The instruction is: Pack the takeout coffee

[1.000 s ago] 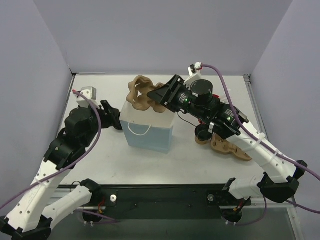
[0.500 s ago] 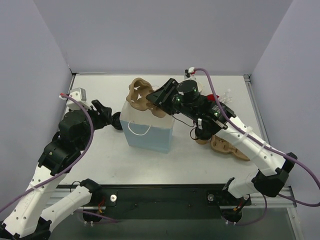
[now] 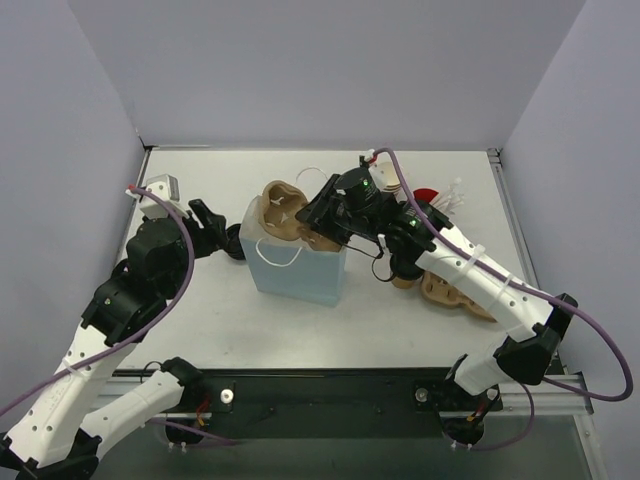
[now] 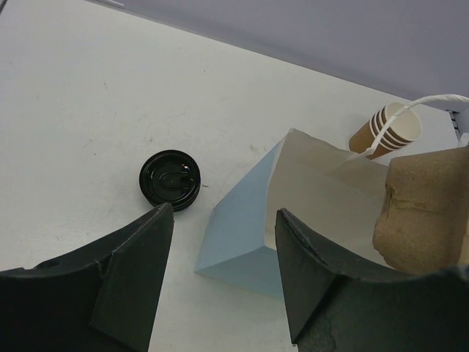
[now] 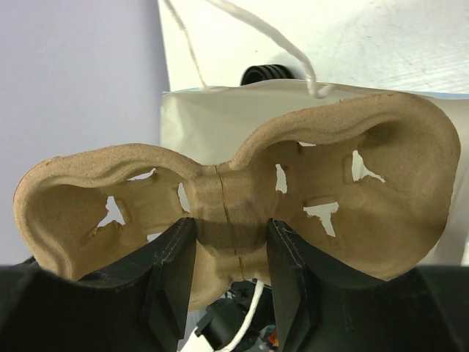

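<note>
Takeout coffee (image 3: 403,272): kraft cup with black lid, standing on the tabletop (image 3: 400,340) right of the paper bag (image 3: 300,275), not packed yet. Right forearm crosses above it, so it's only partly visible in the top view. It sits just beside the spare carriers (image 3: 460,295).

Right claw (image 5: 229,236) is clamped on the centre bridge of a pulp cup carrier (image 5: 234,191), held over the bag's open mouth. My read: carrier goes in first so the cup has a seat and can't tip in the bag. A centre grip keeps both pockets level and clear of the fingers.

Left claw (image 4: 223,220) is spread wide and holding nothing, parked high at the bag's left corner. Probably there to steady the bag while the carrier drops in. It's not touching the bag.

A stack of black lids (image 4: 170,180) lies flat on the tabletop near that corner. The stack of lidless cups (image 4: 385,132) sits behind the bag, with a handle loop arcing past it. A red cup (image 3: 425,195) is at the back right.

Tabletop is matte off-white and lightly scuffed. Plain lavender-grey walls (image 3: 330,70) close in three sides.
</note>
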Controlling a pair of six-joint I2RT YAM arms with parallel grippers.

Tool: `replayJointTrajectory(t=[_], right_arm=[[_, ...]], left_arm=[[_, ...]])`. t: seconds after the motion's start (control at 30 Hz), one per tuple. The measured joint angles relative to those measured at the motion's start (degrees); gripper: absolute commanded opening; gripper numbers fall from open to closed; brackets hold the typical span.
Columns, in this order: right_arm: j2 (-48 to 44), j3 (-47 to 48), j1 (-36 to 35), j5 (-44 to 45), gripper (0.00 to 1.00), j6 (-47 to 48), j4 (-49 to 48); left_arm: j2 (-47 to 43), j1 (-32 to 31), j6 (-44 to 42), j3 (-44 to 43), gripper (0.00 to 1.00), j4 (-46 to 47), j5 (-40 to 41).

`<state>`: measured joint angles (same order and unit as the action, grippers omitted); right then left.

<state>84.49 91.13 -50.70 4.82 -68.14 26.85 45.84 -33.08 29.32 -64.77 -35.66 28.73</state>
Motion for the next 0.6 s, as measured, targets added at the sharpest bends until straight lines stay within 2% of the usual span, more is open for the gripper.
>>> replayJointTrajectory(t=[0.27,0.6], right_arm=[[0.85,3.48,0.00,2.12,0.35,0.92,8.20],[4.87,8.63,-0.02,4.33,0.35,5.62,16.65]], left_arm=[[0.72,-0.59,0.11,0.00,0.63,-0.02,0.31],[0.92,-0.57,2.32,-2.01,0.61,-2.27,-4.70]])
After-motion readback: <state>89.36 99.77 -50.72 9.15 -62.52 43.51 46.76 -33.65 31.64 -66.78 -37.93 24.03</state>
